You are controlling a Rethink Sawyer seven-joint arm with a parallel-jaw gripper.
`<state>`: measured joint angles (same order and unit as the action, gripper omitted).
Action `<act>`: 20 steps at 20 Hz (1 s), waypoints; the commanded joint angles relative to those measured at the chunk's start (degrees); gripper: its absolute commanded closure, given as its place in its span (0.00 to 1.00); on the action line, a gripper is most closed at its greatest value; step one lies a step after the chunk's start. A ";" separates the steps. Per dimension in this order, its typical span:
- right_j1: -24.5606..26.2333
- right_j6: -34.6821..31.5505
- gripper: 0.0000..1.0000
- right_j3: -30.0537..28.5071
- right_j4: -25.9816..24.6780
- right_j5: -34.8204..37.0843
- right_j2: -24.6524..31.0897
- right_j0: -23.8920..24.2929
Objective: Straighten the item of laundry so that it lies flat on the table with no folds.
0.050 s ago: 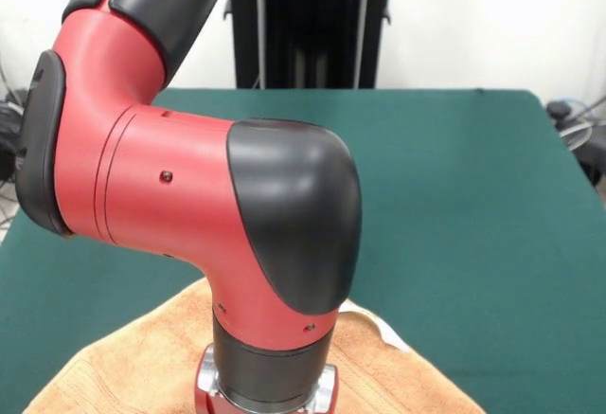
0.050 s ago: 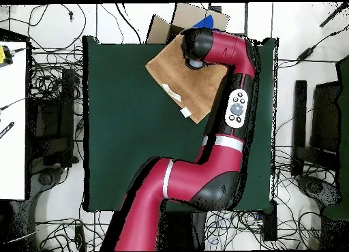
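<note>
The orange-tan towel (image 1: pixel 123 371) lies at the near edge of the green table (image 1: pixel 454 196), spread out and turned at an angle. From overhead the towel (image 2: pixel 198 86) sits by the table's (image 2: pixel 123 127) top edge with two white tags (image 2: pixel 185 113) on its lower left side. The red and black arm reaches over the towel, and its wrist (image 2: pixel 194 48) stands above the towel's upper part. The wrist hides the gripper from above, and in the front view the arm runs out of the picture at the bottom.
A cardboard box (image 2: pixel 198 18) with something blue in it lies just past the table's top edge. Cables cover the floor around the table. A white desk (image 2: pixel 13 120) stands at the left. The arm's wrist (image 1: pixel 189 187) fills much of the front view.
</note>
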<state>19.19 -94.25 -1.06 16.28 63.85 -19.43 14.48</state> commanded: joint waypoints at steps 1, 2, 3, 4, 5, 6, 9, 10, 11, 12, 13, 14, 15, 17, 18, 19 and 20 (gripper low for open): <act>0.50 -2.32 0.00 -16.42 -2.73 -4.65 5.49 -0.54; 0.49 -2.28 0.00 -16.45 -2.62 -4.60 5.49 -0.56; 0.48 -2.24 0.00 -16.48 -2.52 -4.54 5.49 -0.58; 0.40 -2.27 0.00 -16.65 -2.44 -4.73 5.60 -0.61; 0.22 -2.47 0.00 -17.09 -2.45 -4.98 5.70 -0.75; 0.11 -2.48 0.00 -17.42 -2.33 -5.07 5.81 -0.81; -0.96 -3.27 0.00 -20.61 -1.70 -6.79 7.65 -1.12; -1.43 -3.66 0.00 -21.95 -1.66 -7.83 8.23 -1.24; -2.11 -4.55 0.00 -23.90 -1.64 -9.31 9.00 -1.44; -2.74 -4.98 0.00 -25.40 -1.69 -10.23 9.45 -1.56; -3.95 -5.98 0.00 -27.99 -1.93 -11.79 10.00 -1.85; -4.88 -6.42 0.00 -29.92 -2.11 -12.94 10.33 -2.00; -6.32 -7.41 0.00 -32.85 -2.40 -14.93 10.70 -2.27; -8.11 -7.95 0.00 -36.70 -2.52 -17.18 11.30 -2.41; -8.62 -7.89 0.00 -37.90 -2.53 -18.10 11.55 -2.38; -9.10 -7.87 0.00 -39.30 -2.40 -19.19 11.95 -2.30; -9.37 -7.65 0.00 -40.08 -2.34 -20.11 12.20 -2.23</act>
<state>11.00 -94.25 -18.75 16.29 51.44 -14.67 12.88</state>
